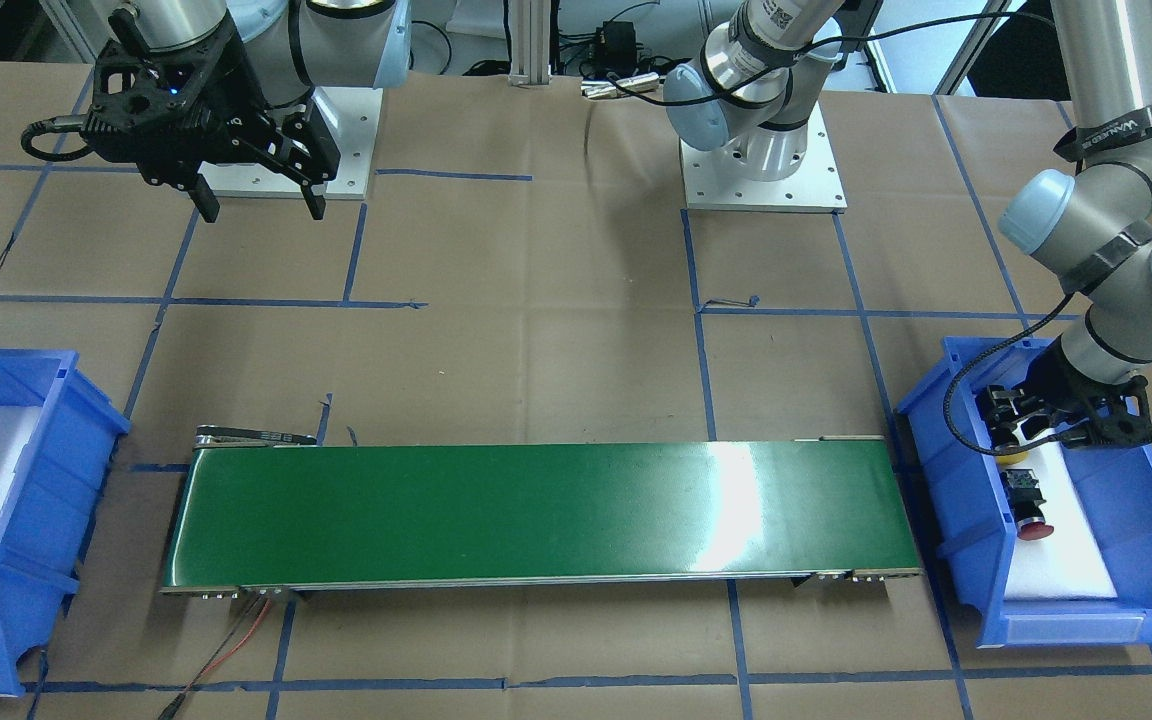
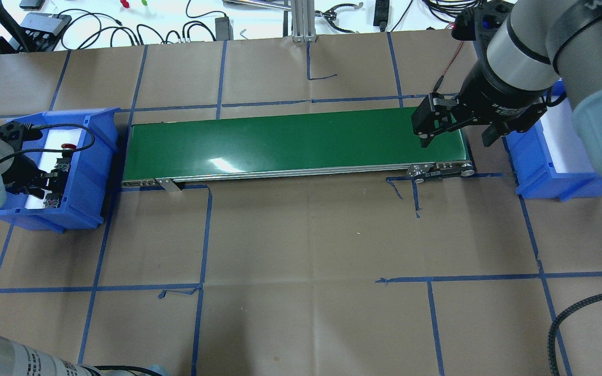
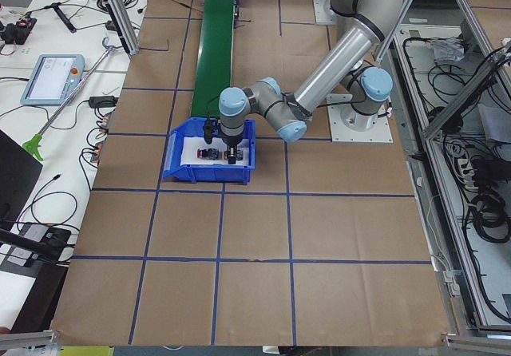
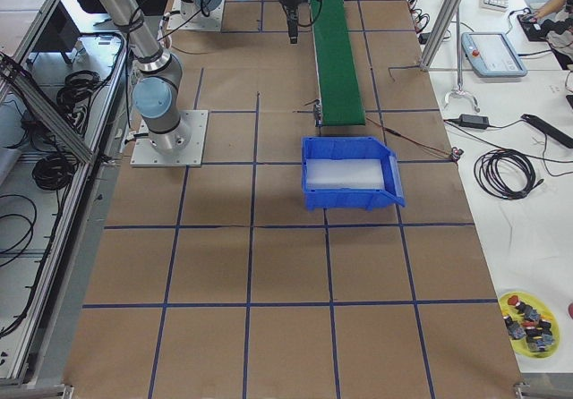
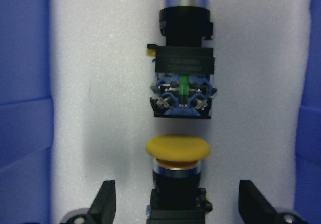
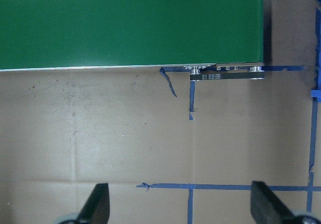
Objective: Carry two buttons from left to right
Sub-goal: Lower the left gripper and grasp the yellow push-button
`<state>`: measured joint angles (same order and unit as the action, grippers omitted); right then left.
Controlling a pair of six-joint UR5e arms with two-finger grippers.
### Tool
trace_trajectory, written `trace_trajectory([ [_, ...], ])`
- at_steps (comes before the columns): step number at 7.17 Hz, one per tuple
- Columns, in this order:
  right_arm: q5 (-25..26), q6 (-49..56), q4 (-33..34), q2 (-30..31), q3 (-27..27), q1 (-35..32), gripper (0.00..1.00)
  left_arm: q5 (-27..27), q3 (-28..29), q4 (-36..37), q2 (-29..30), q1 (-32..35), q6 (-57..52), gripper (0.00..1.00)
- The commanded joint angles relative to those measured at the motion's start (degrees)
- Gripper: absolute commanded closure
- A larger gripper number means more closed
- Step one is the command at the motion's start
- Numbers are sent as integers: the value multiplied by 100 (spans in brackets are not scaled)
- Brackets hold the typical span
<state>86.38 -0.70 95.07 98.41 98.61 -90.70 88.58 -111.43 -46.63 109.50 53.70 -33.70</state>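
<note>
On white foam [image 5: 95, 93], the yellow button [image 5: 177, 147] was straddled by the released left gripper [image 5: 177, 198], best centred and clenched clear of the red button [image 5: 183, 58] at 12 o'clock.

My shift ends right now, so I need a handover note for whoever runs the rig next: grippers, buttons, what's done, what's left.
Left gripper: open, down in the left bin, fingers either side of the yellow button, not closed on it.
Right gripper: open, empty, hovers near the conveyor's right end.
Red button: lies in the same bin, just beyond the yellow one.
Right bin: no button in it.
Done: nothing delivered.
To do: both buttons.
</note>
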Motion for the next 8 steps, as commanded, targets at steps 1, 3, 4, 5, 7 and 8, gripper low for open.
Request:
trace_trajectory([
  [1,-7,0,-6,2,-8,0,0,1,68,-205,-25,0,57,94],
  [3,1,0,-6,-6,0,0,0,1,148,-372,-147,0,83,100],
  [4,1,0,-6,-6,0,0,0,1,348,-608,-305,0,75,100],
  [5,1,0,-6,-6,-8,0,0,10,751,-1202,-515,8,66,100],
  [7,1,0,-6,-6,-8,0,0,18,1603,-2145,-623,43,39,100],
  [8,1,0,-6,-6,-8,0,0,19,1912,-2392,-605,96,31,100],
])
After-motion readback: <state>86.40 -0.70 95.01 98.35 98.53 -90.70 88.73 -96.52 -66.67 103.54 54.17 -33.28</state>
